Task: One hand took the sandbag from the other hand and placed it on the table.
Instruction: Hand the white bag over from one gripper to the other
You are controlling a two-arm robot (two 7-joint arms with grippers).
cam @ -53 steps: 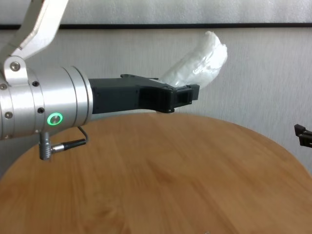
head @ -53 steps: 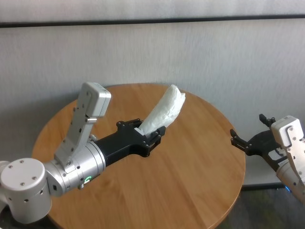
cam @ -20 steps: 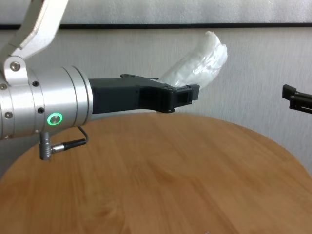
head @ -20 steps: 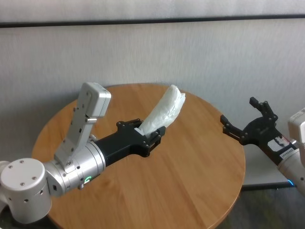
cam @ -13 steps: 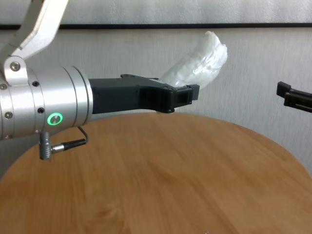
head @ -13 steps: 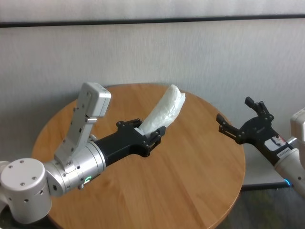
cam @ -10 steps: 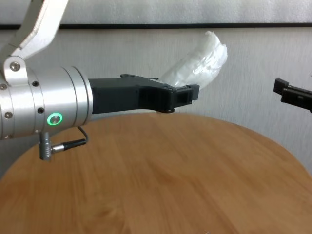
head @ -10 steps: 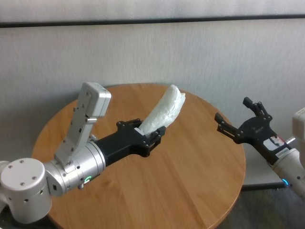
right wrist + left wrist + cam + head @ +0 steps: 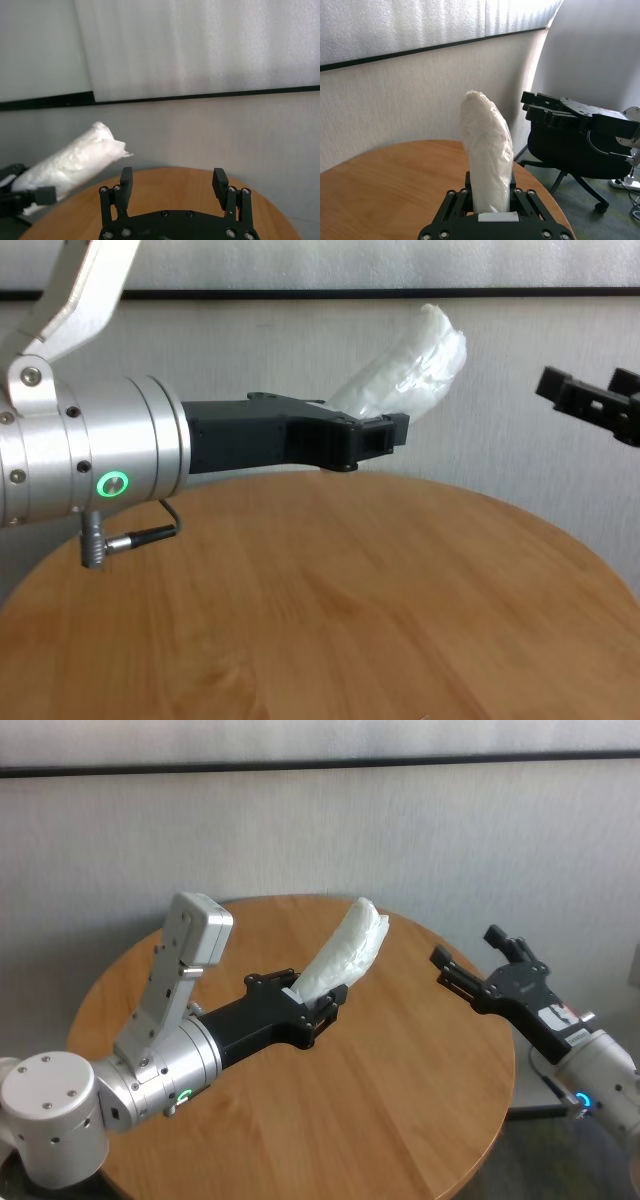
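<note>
The left gripper, green-ringed, is clamped on the lower end of the white sandbag, holding it tilted up above the round wooden table; the blue-ringed right gripper hangs near the table's right edge, jaws spread wide and empty, apart from the bag

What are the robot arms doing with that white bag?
The left gripper is shut on one end of the sandbag and holds it up in the air above the table. The right gripper is open, pointed at the bag from the side, but not touching it. It looks ready to take the bag.
</note>
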